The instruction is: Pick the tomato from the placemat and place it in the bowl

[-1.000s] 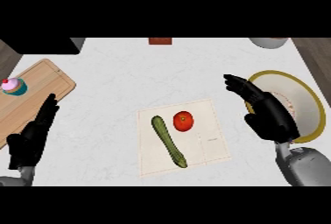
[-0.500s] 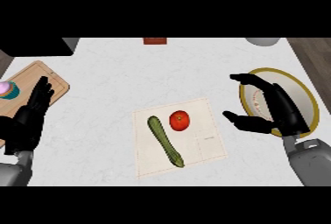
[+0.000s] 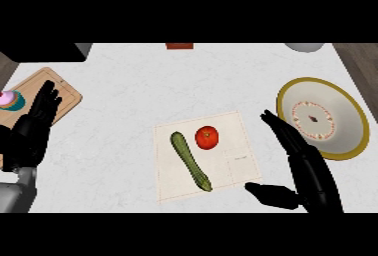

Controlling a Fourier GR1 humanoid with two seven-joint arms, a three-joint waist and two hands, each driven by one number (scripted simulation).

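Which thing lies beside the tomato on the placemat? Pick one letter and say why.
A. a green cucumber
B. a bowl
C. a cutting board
A: the green cucumber lies on the placemat just left of the tomato, while the bowl sits off the mat to the right and the cutting board at the far left.

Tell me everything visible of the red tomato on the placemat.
The round red tomato is smooth, with a small dark mark on top. It lies whole on the upper half of the pale square placemat, near the long green cucumber but apart from it. The open right robot hand does not touch it.
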